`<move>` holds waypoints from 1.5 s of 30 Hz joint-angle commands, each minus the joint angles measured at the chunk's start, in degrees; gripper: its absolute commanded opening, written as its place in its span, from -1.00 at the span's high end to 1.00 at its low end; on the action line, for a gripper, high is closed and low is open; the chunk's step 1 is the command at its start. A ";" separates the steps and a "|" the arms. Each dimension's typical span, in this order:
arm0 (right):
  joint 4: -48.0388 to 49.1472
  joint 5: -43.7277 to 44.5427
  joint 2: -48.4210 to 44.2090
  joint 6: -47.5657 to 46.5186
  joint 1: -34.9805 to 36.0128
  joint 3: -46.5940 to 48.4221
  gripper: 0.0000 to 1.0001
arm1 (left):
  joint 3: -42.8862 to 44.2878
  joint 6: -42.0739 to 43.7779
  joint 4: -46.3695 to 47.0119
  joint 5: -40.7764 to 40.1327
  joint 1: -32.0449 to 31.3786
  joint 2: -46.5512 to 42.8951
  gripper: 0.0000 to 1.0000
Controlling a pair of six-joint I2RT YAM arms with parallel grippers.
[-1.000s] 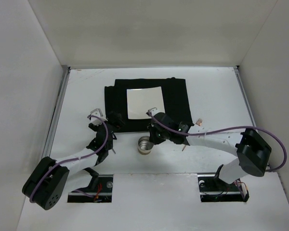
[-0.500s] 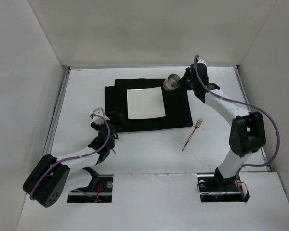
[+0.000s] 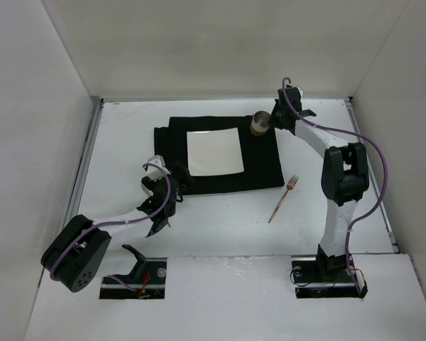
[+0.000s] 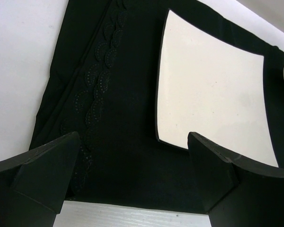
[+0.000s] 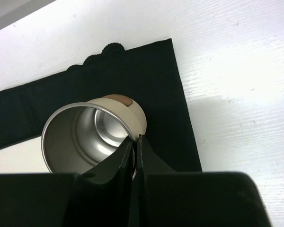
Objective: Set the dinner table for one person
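Nearest, left fingers (image 3: 172, 181) spread wide, low above near edge of black mat (image 3: 263, 163). To the right of mat, fork (image 3: 282, 199) flat on white desk (image 3: 128, 135), underneath all things. White plate (image 3: 214, 151) in mat's middle. Farthest, right fingers (image 5: 132, 156) pinching rim of metal cup (image 5: 92, 127) at mat's far right corner.

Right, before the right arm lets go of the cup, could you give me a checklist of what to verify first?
1. Right gripper shut on the rim of the cup: ok.
2. Cup over the far right corner of the black mat, beside the plate and not on it: ok.
3. Cup base resting on the mat: cannot tell.
4. Left gripper open, empty, at the mat's near left edge, well away from the cup: ok.
5. Fork set in place by the plate: not ok, it lies slanted on the dinner table, off the mat.
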 commanded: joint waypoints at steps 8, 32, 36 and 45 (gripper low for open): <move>-1.15 1.41 4.25 -1.09 -0.05 6.74 0.56 | 4.76 0.66 -1.36 -1.09 -0.79 2.27 -1.00; 31.88 -0.79 -41.70 11.21 3.28 -45.43 0.77 | 15.73 12.25 -1.80 1.63 -16.69 6.48 -0.99; 33.13 3.77 -47.94 13.23 3.73 -52.92 0.82 | 19.69 14.02 -1.89 4.70 -22.40 11.57 0.04; 29.79 3.79 -64.11 14.48 6.19 -59.69 0.70 | 33.84 13.49 -8.82 9.09 -29.53 24.76 0.28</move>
